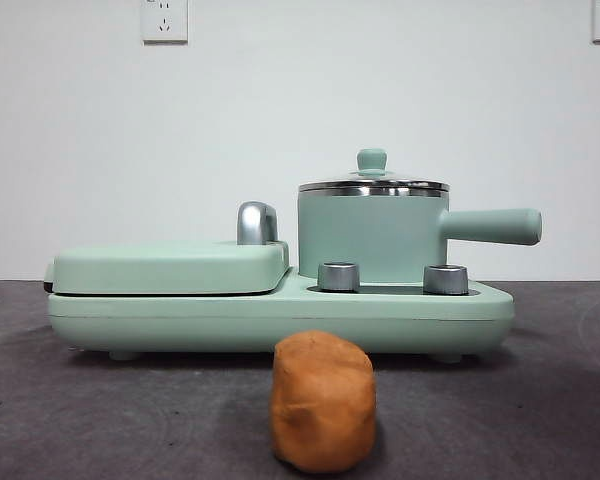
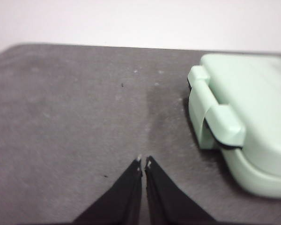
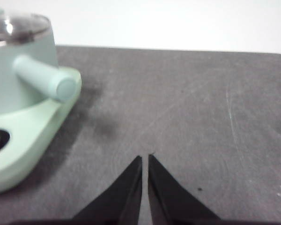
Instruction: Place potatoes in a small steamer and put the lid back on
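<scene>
The orange-brown potato stands on the dark table in front of the appliance, near the camera. The mint-green steamer pot sits on the right side of the base, its straight handle pointing right. The glass lid with its green knob rests on the pot. The pot and its handle also show in the right wrist view. My left gripper is shut and empty above bare table beside the griddle end. My right gripper is shut and empty beside the pot's side. Neither arm shows in the front view.
The mint-green appliance base carries a flat griddle lid with a chrome handle on the left and two steel dials at the front. The griddle end shows in the left wrist view. A white wall stands behind.
</scene>
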You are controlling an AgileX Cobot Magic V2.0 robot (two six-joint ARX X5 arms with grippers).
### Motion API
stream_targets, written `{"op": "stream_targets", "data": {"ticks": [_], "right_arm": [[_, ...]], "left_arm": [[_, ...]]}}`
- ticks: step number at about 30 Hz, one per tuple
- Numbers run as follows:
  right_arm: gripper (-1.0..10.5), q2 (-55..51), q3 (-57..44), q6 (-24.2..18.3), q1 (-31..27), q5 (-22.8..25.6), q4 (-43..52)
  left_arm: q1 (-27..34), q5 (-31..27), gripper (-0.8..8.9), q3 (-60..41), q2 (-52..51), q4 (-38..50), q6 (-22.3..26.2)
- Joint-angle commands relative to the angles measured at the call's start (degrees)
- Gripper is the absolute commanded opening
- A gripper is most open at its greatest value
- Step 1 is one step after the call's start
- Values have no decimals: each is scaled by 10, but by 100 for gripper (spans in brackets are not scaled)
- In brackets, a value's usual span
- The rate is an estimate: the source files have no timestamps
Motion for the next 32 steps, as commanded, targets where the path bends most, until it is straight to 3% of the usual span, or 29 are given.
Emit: {"op": "stream_targets", "data": {"ticks": [1,4,7,9,14,19,24,32], "right_arm": [[19,0,-3,68,0,-4,7],[16,0,-3,112,0,-12,8],[14,0,0,146,1,-70,21],[14,0,10,170,3,-92,22],[14,5,58,228,7,-92,-9],[13,40,141,233,7,-123,-88],[14,97,241,219,7,-174,-177],[14,202,376,177,7,-286,-254]], "left_arm": [[1,4,14,-11,0,5,-99],[1,4,15,-11,0,3,-141],[0,12,15,-11,0,4,-180],[0,43,15,-10,0,9,-208],[-10,139,15,6,4,11,-294],[-28,212,15,40,27,9,-339],[-42,248,15,110,79,-15,-344],[-66,271,15,278,203,-107,-251]]}}
